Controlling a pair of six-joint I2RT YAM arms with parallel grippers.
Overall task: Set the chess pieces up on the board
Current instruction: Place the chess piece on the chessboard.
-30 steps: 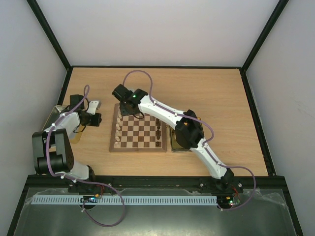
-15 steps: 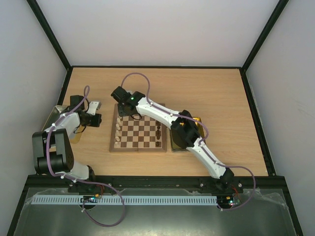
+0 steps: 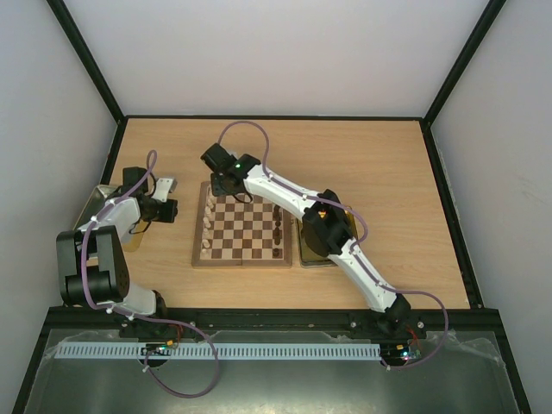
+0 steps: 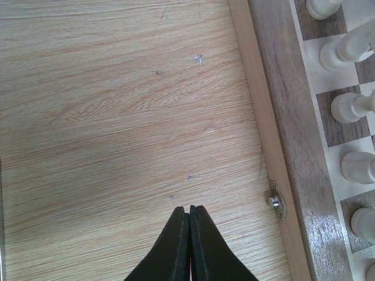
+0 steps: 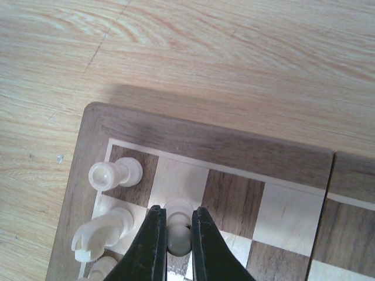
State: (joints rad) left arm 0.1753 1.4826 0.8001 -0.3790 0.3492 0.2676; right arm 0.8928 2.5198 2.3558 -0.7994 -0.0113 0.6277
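Note:
The board lies mid-table. Cream chess pieces stand along its left column and dark pieces near its right side. My right gripper hangs over the board's far left corner. In the right wrist view it is shut on a cream pawn, whose base is over a light square beside a cream rook. My left gripper is just left of the board. In the left wrist view it is shut and empty over bare table, beside the board's edge.
A yellow-gold tray lies right of the board, mostly under my right arm. A dull silver tin sits at the table's left edge behind my left arm. A small metal clasp sticks out of the board's side.
My right wrist has shifted slightly right over the board's far left corner and its elbow has drawn in. The left arm has not moved.

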